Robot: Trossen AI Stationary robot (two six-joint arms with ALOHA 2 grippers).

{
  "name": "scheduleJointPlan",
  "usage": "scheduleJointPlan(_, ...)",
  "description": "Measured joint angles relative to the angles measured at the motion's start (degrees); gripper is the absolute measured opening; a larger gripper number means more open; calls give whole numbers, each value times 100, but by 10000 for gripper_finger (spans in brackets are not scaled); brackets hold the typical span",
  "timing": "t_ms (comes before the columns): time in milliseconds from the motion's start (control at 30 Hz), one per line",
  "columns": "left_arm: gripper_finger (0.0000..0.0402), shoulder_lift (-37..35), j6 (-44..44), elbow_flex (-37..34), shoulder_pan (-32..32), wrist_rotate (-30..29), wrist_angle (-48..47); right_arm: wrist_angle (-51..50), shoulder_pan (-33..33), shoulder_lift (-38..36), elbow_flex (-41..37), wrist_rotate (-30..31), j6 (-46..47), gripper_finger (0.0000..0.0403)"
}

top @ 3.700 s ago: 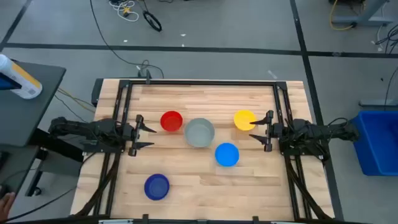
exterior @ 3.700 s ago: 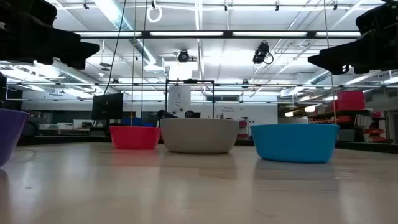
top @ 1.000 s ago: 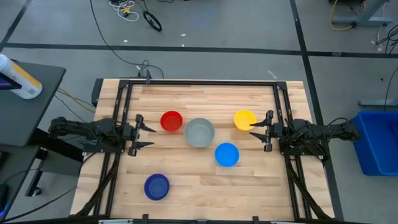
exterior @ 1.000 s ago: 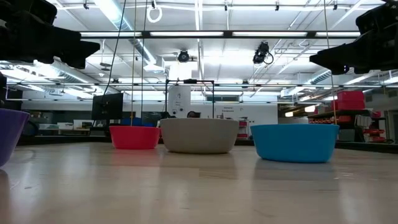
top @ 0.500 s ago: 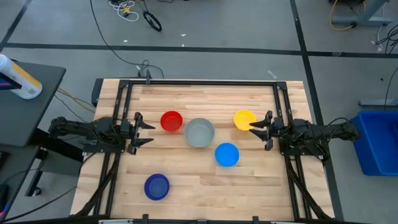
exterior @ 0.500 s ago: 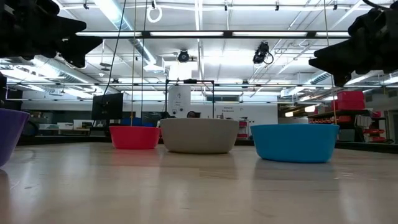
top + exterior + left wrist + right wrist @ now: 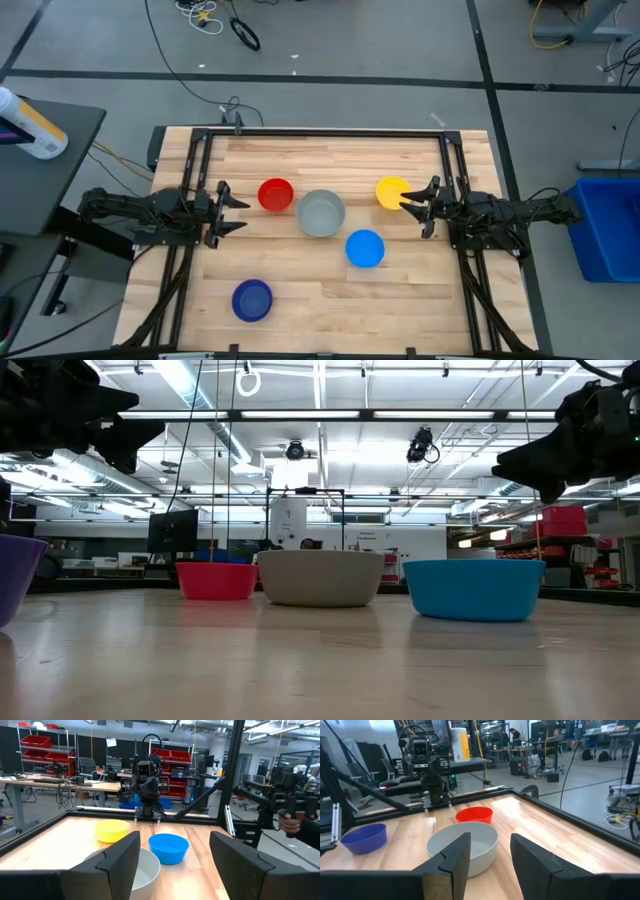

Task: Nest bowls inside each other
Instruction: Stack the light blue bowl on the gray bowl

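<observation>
Reaching in from the table's right side, the right gripper (image 7: 418, 207) has tipped a little toward the small round yellow plastic bowl (image 7: 391, 192) just beside it, with its fingers partly open and holding nothing, still well above the table. The left gripper (image 7: 228, 211) waits open and empty near the red bowl (image 7: 275, 195). The grey bowl (image 7: 321, 213), light blue bowl (image 7: 365, 249) and dark blue bowl (image 7: 252, 299) sit apart, none nested, with bare wood between them and the wooden table's (image 7: 330, 155) edges.

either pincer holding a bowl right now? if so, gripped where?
Nothing is held. The left pincer hangs open beside the red bowl; the right pincer, also open, hangs by the yellow bowl without gripping it.
</observation>
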Motion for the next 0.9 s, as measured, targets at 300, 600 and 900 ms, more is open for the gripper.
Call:
scheduleJointPlan(300, 247, 0, -208, 2, -2, -21, -9, -2, 0, 139, 0, -3, 4, 149)
scheduleJointPlan(600, 247, 0, 147, 4, -2, -350, 92, -4, 0, 144, 0, -5, 43, 143)
scheduleJointPlan(900, 247, 2, 488, 4, 0, -756, 134, -2, -2, 550, 0, -462, 456, 150)
